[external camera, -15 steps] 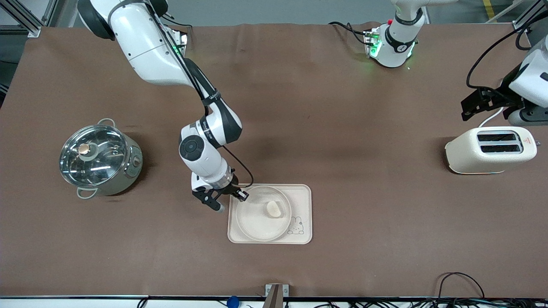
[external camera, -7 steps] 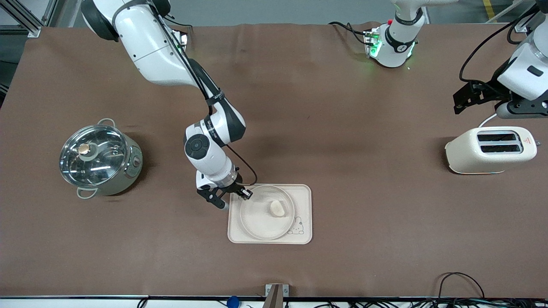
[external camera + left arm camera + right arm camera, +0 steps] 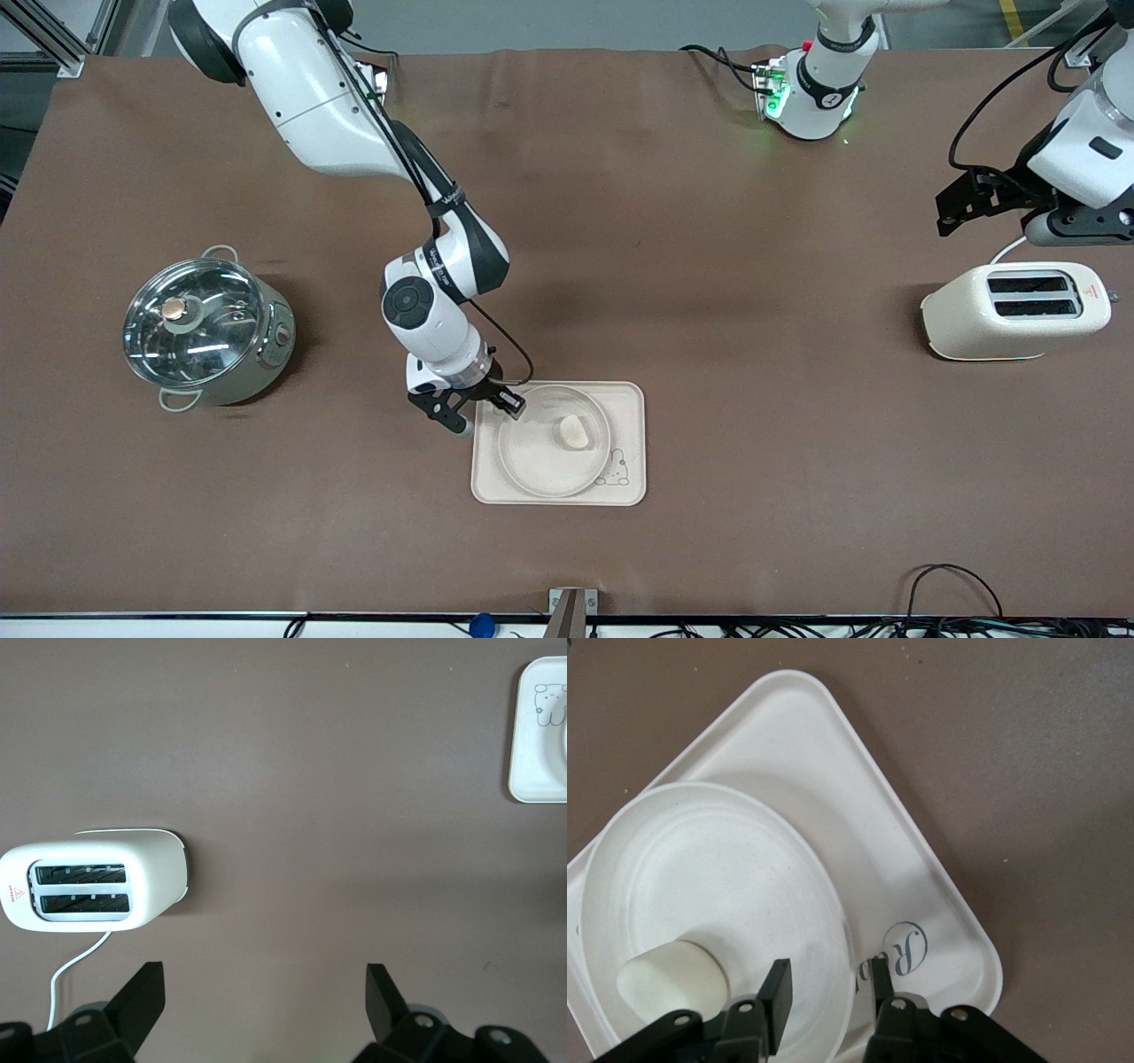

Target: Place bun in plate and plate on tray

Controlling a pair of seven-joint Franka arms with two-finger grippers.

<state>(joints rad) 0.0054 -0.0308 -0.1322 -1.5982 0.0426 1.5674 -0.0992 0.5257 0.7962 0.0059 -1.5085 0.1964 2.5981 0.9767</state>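
Observation:
The bun (image 3: 574, 432) lies in the round plate (image 3: 540, 461), which rests on the rabbit tray (image 3: 631, 408). My right gripper (image 3: 485, 416) is low at the plate's rim on the right arm's side. In the right wrist view, the right gripper (image 3: 828, 983) is open. Its fingers straddle the rim of the plate (image 3: 718, 868) with gaps on both sides. The bun (image 3: 673, 979) and the tray (image 3: 833, 771) show there too. My left gripper (image 3: 961, 208) is open and empty, waiting in the air by the toaster; it also shows in the left wrist view (image 3: 266, 992).
A cream toaster (image 3: 1014, 310) stands at the left arm's end of the table and shows in the left wrist view (image 3: 93, 881). A lidded steel pot (image 3: 208, 328) stands at the right arm's end. A tray corner (image 3: 536, 771) shows in the left wrist view.
The right gripper and the plate shifted a little toward the left arm's end of the tray, then stopped. The left gripper barely moved and stayed by the toaster.

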